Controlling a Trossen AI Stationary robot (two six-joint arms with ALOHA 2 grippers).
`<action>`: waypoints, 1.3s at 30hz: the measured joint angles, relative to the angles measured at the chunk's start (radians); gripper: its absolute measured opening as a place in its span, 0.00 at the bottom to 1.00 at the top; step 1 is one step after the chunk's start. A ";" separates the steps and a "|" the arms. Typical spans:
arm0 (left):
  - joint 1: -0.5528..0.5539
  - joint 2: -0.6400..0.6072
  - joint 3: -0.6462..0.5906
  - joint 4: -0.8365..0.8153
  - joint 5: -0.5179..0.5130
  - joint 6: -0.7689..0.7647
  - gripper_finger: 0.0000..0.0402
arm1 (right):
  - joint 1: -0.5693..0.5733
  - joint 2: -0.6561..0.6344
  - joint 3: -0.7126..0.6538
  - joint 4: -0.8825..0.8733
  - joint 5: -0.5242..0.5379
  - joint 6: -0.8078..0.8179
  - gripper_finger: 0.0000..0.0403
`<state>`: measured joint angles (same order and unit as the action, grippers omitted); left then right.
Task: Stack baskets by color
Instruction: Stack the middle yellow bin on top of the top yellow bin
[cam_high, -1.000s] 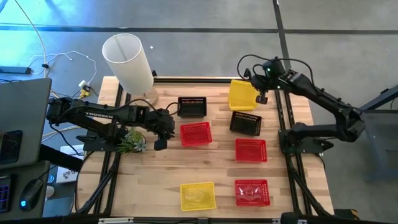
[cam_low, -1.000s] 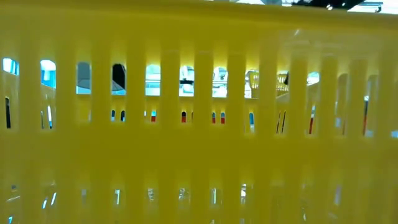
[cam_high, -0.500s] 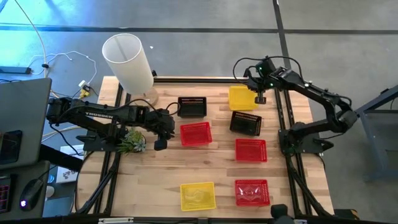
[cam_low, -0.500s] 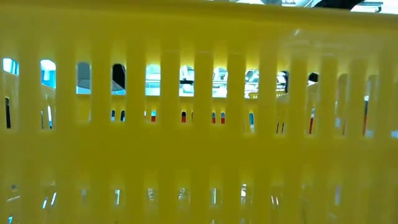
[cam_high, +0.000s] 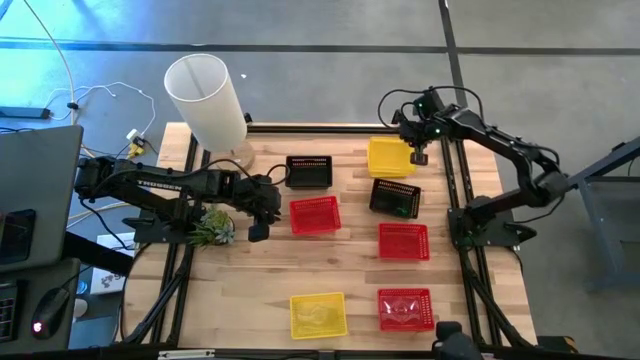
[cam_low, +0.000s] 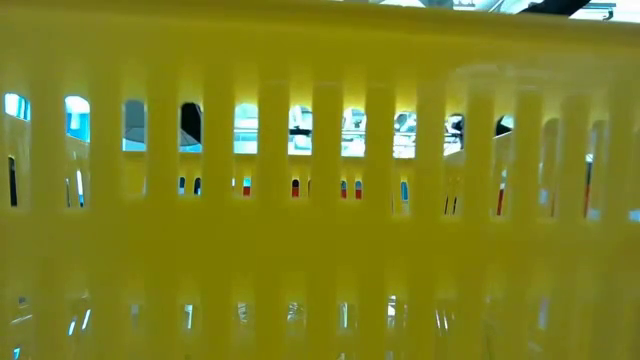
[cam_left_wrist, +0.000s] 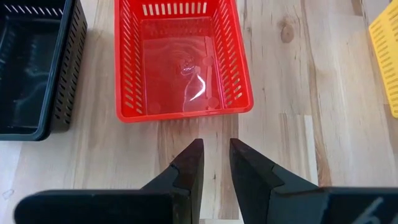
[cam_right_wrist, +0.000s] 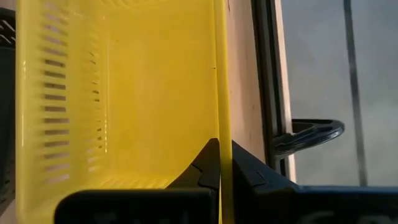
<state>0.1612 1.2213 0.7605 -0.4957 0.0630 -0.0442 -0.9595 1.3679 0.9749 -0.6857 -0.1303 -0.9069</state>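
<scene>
My right gripper (cam_high: 419, 157) is shut on a yellow basket (cam_high: 388, 157) at the table's far right. Two black baskets (cam_high: 309, 172) (cam_high: 395, 198) and three red baskets (cam_high: 315, 215) (cam_high: 403, 241) (cam_high: 405, 309) sit flat on the wood. Near the front edge sits a second yellow basket (cam_high: 318, 314), whose slotted wall (cam_low: 320, 200) fills the low view. My left gripper (cam_left_wrist: 216, 149) hovers open just short of the middle red basket (cam_left_wrist: 183, 59), with bare wood between its fingers. My right gripper pinches the yellow basket's right-hand side wall at its rim (cam_right_wrist: 222, 118), one finger (cam_right_wrist: 208, 167) inside the basket and one (cam_right_wrist: 249, 169) outside. The fingers slant down from above. The basket sits about level; whether its bottom is on the table I cannot tell.
A tall white cylinder lamp (cam_high: 207, 98) stands at the far left corner. A small green plant (cam_high: 210, 228) lies under the left arm. Bare wood shows at the near left and between the rows of baskets.
My right gripper has come down toward the table with the yellow basket. The basket, tilted and higher a second ago, now sits lower and about level beside the right-hand black basket.
</scene>
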 joint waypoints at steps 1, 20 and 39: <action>0.000 0.000 0.000 0.000 0.000 -0.005 0.16 | -0.003 0.004 0.000 -0.001 -0.001 0.008 0.00; 0.000 0.000 0.000 0.000 0.000 -0.038 0.16 | -0.003 0.100 0.000 -0.008 0.093 0.059 0.00; 0.000 0.000 0.000 0.000 0.000 -0.084 0.16 | -0.002 0.099 0.001 -0.006 0.123 0.061 0.05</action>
<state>0.1612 1.2213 0.7605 -0.4961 0.0635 -0.1284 -0.9619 1.4673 0.9756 -0.6922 -0.0078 -0.8462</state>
